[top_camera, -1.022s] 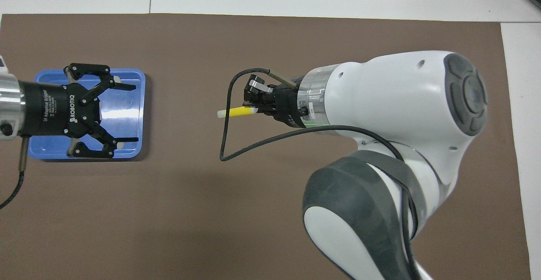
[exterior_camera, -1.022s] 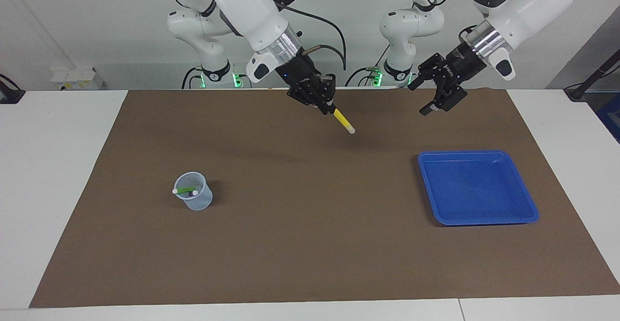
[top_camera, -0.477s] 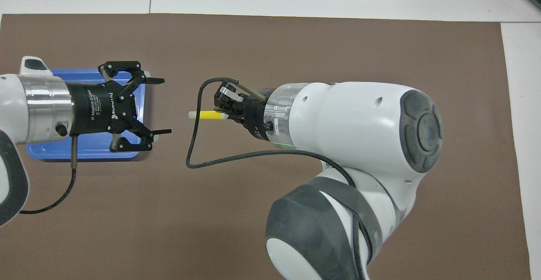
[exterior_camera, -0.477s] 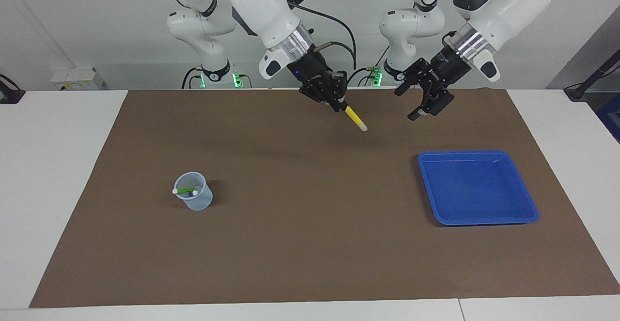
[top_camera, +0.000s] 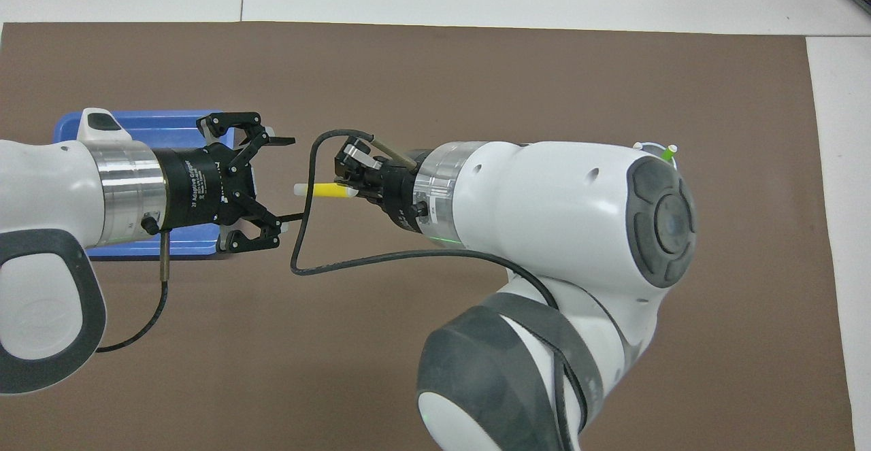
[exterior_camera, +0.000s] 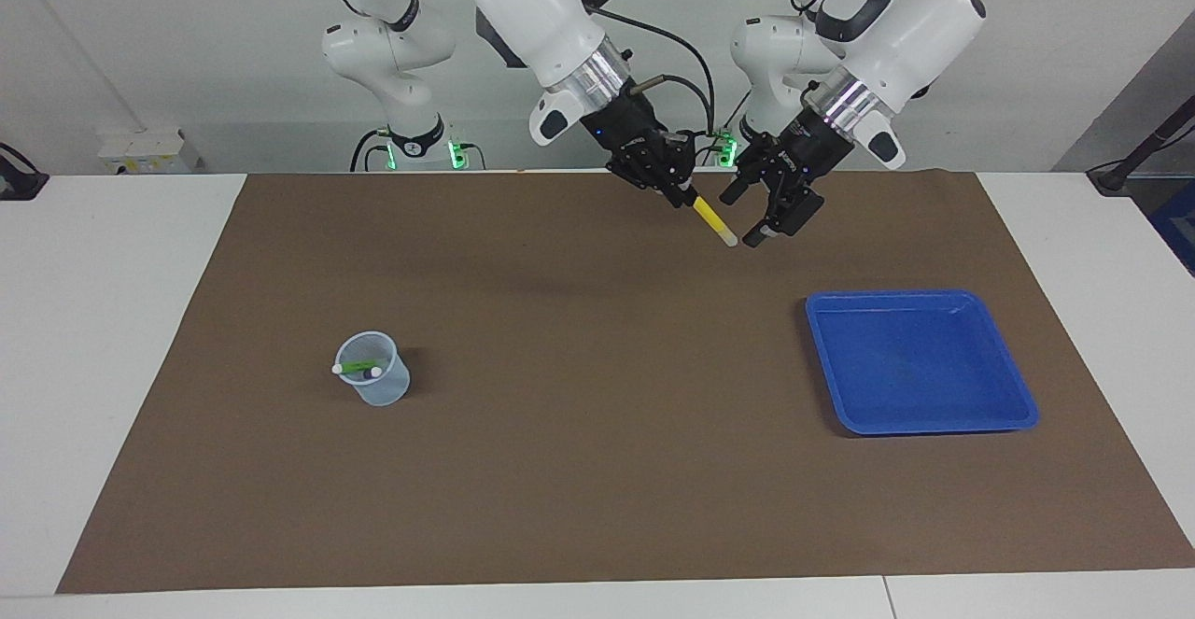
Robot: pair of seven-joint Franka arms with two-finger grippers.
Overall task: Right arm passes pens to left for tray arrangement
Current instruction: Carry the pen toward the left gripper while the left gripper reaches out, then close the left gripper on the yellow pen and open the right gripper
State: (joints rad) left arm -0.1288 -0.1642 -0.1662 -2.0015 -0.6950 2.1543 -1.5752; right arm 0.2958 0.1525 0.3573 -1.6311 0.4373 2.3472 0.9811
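Pointing its whitish tip straight at the left claw [exterior_camera: 758, 215], the yellow pen [exterior_camera: 713, 220] sat pinched in the right claw [exterior_camera: 679, 191] in the upper middle of the facing frame, up over the desk [exterior_camera: 597, 470]. The left claw was spread wide with the tip right at its mouth.

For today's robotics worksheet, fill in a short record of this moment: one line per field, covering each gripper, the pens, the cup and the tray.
right gripper: shut on the yellow pen, held in the air over the brown mat
left gripper: jaws open, facing the pen's whitish tip, not yet gripping it
green pen: in the cup, toward the right arm's end of the table
purple pen: cannot be made out
tray: on the mat, toward the left arm's end, no pens in it
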